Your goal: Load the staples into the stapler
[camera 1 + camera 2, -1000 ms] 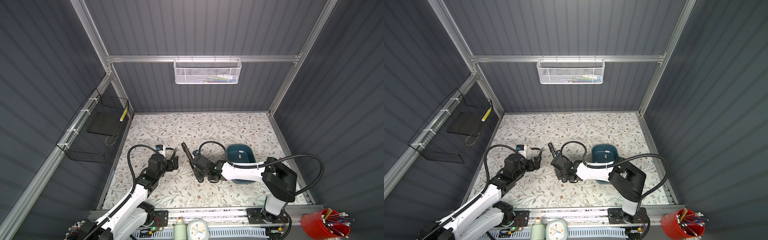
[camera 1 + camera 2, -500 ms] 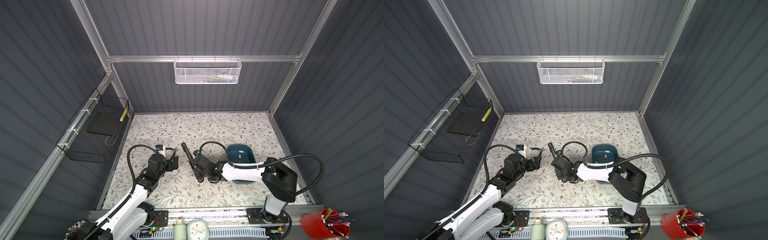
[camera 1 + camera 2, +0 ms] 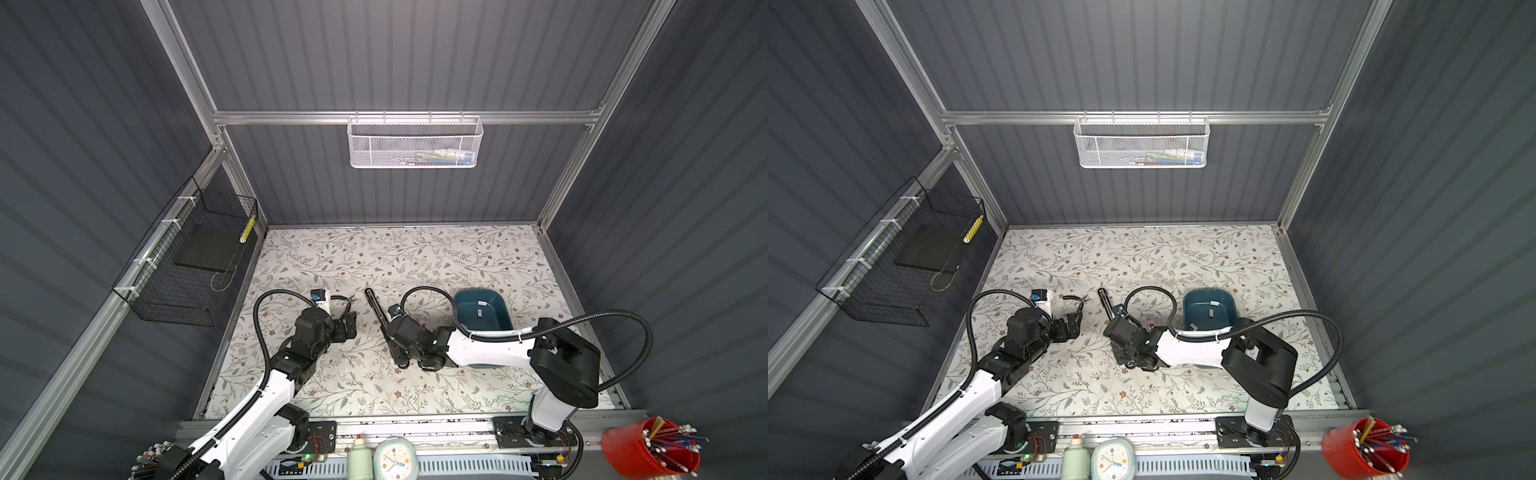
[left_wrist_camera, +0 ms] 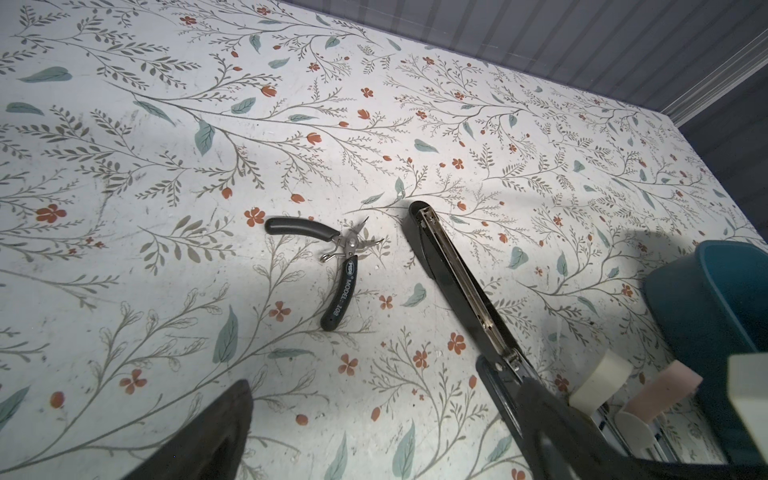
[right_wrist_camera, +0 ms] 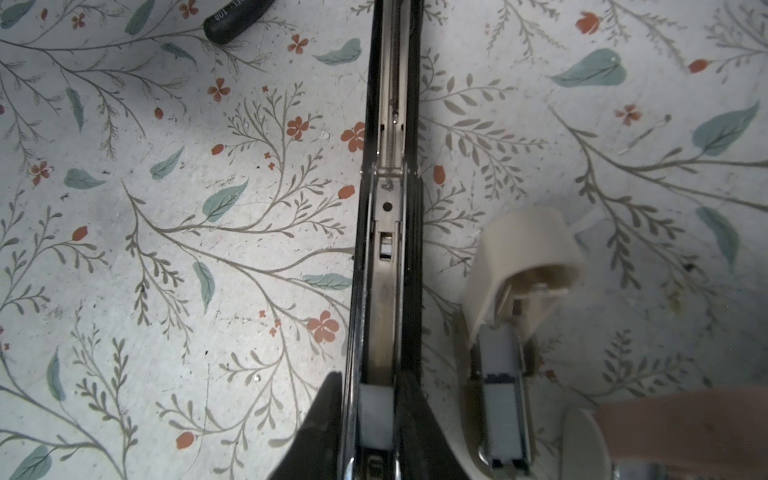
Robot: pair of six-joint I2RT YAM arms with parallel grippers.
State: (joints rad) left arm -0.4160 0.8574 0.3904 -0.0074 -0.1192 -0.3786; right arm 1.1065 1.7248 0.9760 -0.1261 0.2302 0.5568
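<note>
Centre-frame in both top views, my right gripper (image 3: 390, 334) straddles the open stapler (image 3: 376, 309); clamped or loose, I cannot tell. My left gripper (image 3: 351, 326) gapes wide.

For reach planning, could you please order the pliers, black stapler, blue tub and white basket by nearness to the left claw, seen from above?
From the left claw in a top view:
1. Pliers, just beyond.
2. Black stapler, to its right.
3. Blue tub, farther right.
4. White basket, back wall.
</note>
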